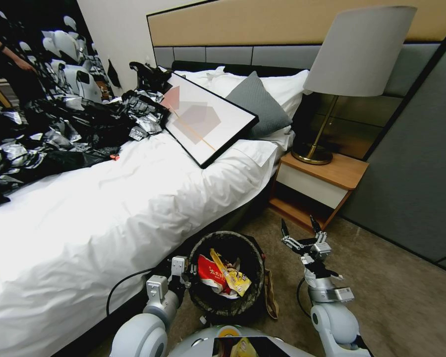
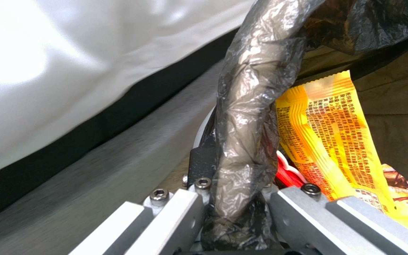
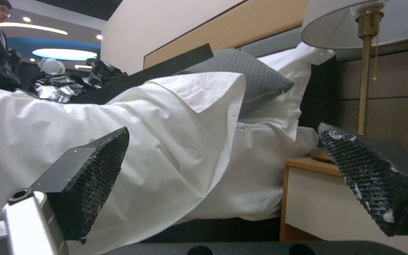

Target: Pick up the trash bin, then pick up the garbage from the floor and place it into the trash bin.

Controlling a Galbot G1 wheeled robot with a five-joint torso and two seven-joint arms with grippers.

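Beside the bed (image 1: pixel 109 218), your left pincer (image 1: pixel 183 270) is clamped on the bag-lined rim of the trash bin (image 1: pixel 250 292), held off the floor with wrappers (image 1: pixel 223 277) inside. Light, thin-walled plastic under a slick liner: it likely tips easily. Your right pincer (image 1: pixel 300 229) hangs open, empty.

The trash bin (image 1: pixel 227 275) hangs close to the side of the bed (image 1: pixel 109 223) on its left, so little room remains there. The left gripper (image 1: pixel 183 272) is clamped on the bin's near-left rim. Right of the bin, bare carpet (image 1: pixel 406 302) lies open around the right gripper (image 1: pixel 300 225), its jaws spread wide. Farther right, the nightstand (image 1: pixel 322 183) and grey wall panel (image 1: pixel 421 173) close the gap.
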